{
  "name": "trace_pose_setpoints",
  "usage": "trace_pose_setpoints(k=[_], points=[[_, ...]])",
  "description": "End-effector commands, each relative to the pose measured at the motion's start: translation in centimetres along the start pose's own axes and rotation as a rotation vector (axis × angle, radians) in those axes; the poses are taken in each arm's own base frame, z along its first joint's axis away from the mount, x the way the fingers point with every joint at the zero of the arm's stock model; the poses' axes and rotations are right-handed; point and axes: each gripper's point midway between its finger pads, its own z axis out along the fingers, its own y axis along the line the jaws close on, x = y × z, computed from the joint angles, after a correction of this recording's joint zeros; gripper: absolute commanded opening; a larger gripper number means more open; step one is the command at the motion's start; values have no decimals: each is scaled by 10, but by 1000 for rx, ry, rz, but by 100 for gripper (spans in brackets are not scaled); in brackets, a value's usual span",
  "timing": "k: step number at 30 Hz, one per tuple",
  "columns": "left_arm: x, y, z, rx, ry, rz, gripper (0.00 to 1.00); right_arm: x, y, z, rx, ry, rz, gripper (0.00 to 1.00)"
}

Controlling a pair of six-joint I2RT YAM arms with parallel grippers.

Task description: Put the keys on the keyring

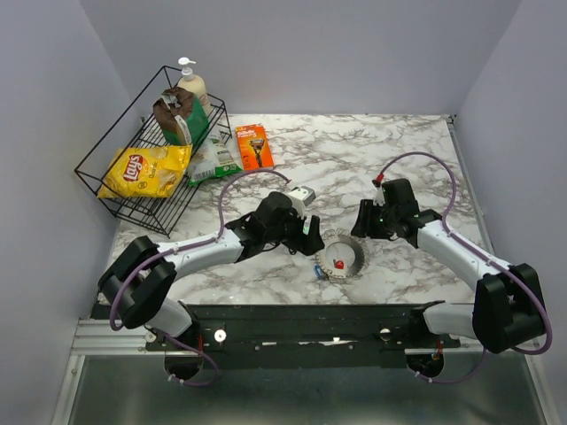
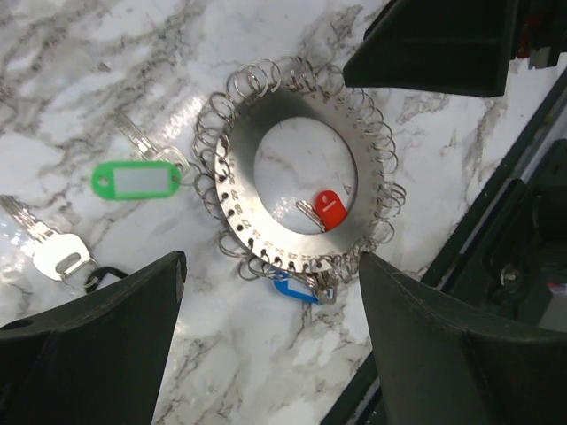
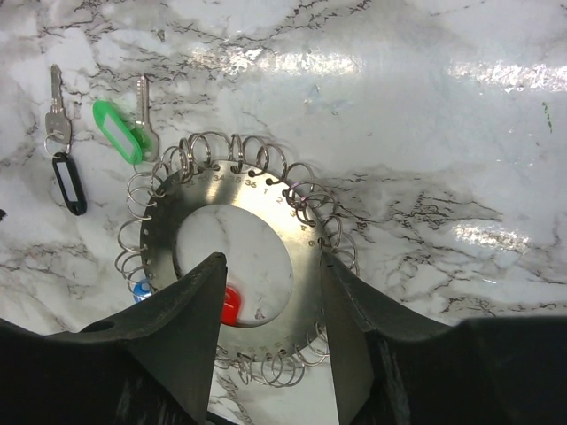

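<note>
Two grippers, the left spread wide, the right half open, both empty: left gripper (image 2: 270, 266) and right gripper (image 3: 273, 266) hang over the keyring (image 2: 239, 177), which lies flat at front centre of the marble table (image 1: 399, 150). Inside its hole lies the red-tag key (image 2: 328, 208), touching the inner edge. At the outer rim, among the small loops, sits the blue-tag key (image 2: 292, 288); hooked or not, can't tell. Just off the rim lies the green-tag key (image 2: 135, 180), loose. Farther out is the silver key (image 2: 53, 252) with a black tag. Far left, the wire basket (image 1: 93, 164) holds a Lay's bag (image 1: 142, 170), pump bottle (image 1: 193, 84) and brown-green bag (image 1: 182, 115). Beside it on the table is the orange razor pack (image 1: 254, 146).
</note>
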Motion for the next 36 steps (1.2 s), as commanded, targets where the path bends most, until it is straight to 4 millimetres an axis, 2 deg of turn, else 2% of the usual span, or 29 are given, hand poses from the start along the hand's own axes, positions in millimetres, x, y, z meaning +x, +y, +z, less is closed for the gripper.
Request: trace_pose_setpoints(k=[1,3,9,16,23,27,29,31,32,34,35,36], points=[[10,-16,8,109,20,-173,86,-7,2,-2,-3,1,-29,56],[17,-10,13,104,34,-235,84,-2,7,3,-23,23,-42,56],[32,3,21,54,57,-286,83,7,8,14,-10,75,-72,56],[28,7,24,28,44,-297,83,11,22,18,-47,83,-91,56],[14,12,21,8,-8,-294,83,7,37,16,-114,43,-81,56],[3,18,11,-13,-50,-281,83,-1,49,12,-132,9,-93,56],[2,29,5,-47,-70,-283,83,-1,53,14,-127,4,-103,56],[-7,38,-6,-89,-119,-274,83,-2,59,15,-136,10,-108,56],[-3,43,-11,-113,-117,-274,83,-3,61,15,-138,10,-109,56],[-11,48,-24,-140,-163,-259,83,0,68,16,-147,12,-126,55],[-8,58,-29,-179,-171,-259,84,-1,70,18,-145,10,-126,55],[-16,58,-38,-185,-205,-254,84,0,73,19,-148,13,-130,55]])
